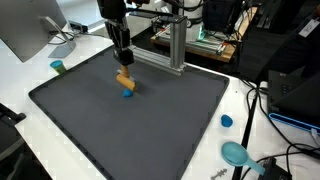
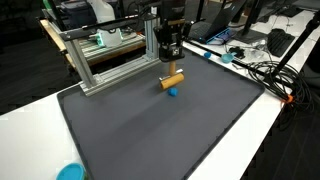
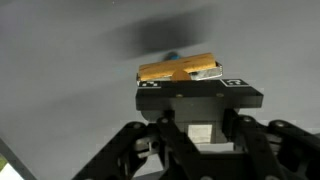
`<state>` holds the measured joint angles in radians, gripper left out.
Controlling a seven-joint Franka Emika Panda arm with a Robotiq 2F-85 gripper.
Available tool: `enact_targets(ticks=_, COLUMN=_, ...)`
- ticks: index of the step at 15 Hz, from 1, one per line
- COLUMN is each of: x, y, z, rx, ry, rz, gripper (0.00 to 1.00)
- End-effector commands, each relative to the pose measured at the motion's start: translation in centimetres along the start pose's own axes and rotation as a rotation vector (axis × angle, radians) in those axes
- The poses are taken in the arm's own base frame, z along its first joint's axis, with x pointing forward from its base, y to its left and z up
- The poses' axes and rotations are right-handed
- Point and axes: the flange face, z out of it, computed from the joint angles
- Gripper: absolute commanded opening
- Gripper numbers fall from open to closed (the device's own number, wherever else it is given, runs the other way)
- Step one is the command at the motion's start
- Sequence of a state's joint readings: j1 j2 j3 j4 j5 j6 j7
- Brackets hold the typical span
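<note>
Where the dark mat (image 1: 150, 130) is spread over the white table (image 1: 25, 75), a small teal cup (image 1: 58, 67) is seen just off its left edge in an exterior view. Further right, the pincer (image 1: 123, 68) is closed on a wooden block (image 1: 125, 80), which is held tilted, over the mat and directly above a small blue piece (image 1: 128, 94). Whether the two touch cannot be told. Behind them, an aluminium frame (image 1: 172, 45) is set at the mat's far edge. At the right, a blue cap (image 1: 227, 121) and a teal round thing (image 1: 236, 153) are laid on the table. In the wrist view the block is seen gripped at the fingertips, with a sliver of blue beyond it.
</note>
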<state>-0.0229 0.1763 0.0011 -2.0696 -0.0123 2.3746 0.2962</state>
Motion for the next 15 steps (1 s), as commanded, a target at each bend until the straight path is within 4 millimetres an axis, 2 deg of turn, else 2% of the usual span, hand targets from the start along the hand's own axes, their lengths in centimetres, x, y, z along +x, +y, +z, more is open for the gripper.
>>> enact_targets(ticks=1, x=1.1, y=0.1, z=-0.5, rx=0.011, ry=0.019, rz=0.008, gripper=0.22)
enact_targets(ticks=15, x=2.5, y=0.3, z=2.7, rx=0.001, ry=-0.024, rz=0.021, gripper=0.22)
